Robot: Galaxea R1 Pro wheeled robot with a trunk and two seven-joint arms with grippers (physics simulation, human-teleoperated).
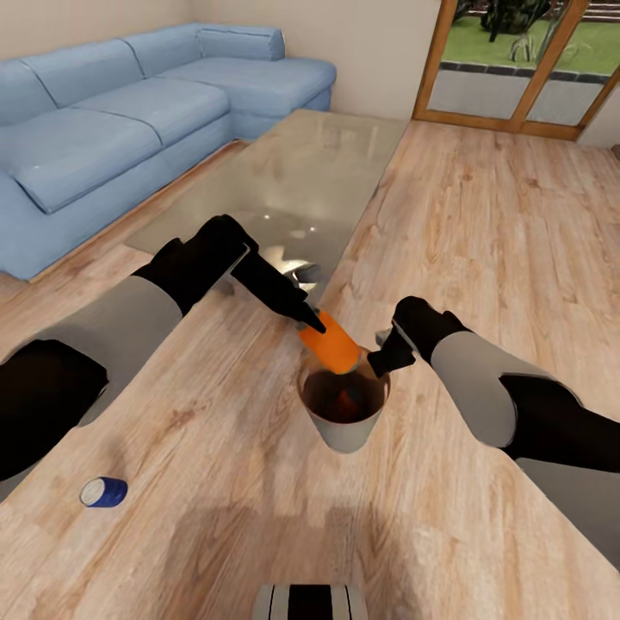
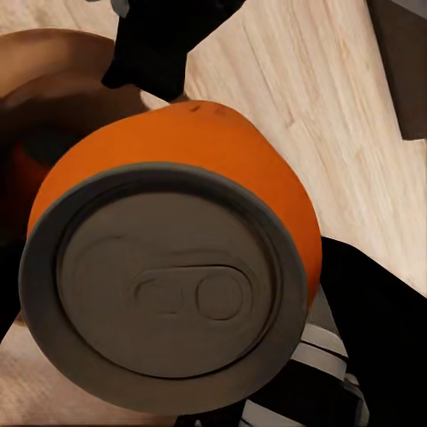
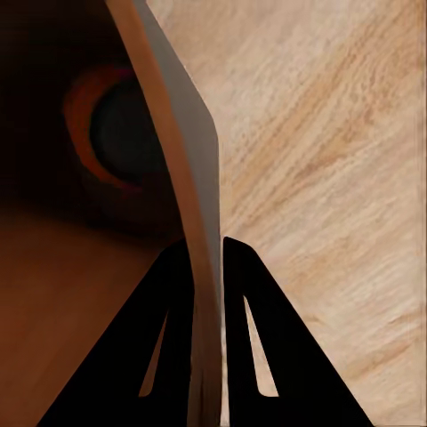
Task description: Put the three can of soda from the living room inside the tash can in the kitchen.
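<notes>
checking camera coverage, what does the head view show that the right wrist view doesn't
Head view alone: the sofa, the glass coffee table, the dark blue can lying on the floor, and the left gripper holding an orange can tilted over the trash can.

Right wrist view alone: the right gripper's fingers pinching the bucket's thin wall, one inside and one outside, and a second orange can lying deep inside.

Both: the trash can, the right gripper at its rim, and the wood plank floor.
</notes>
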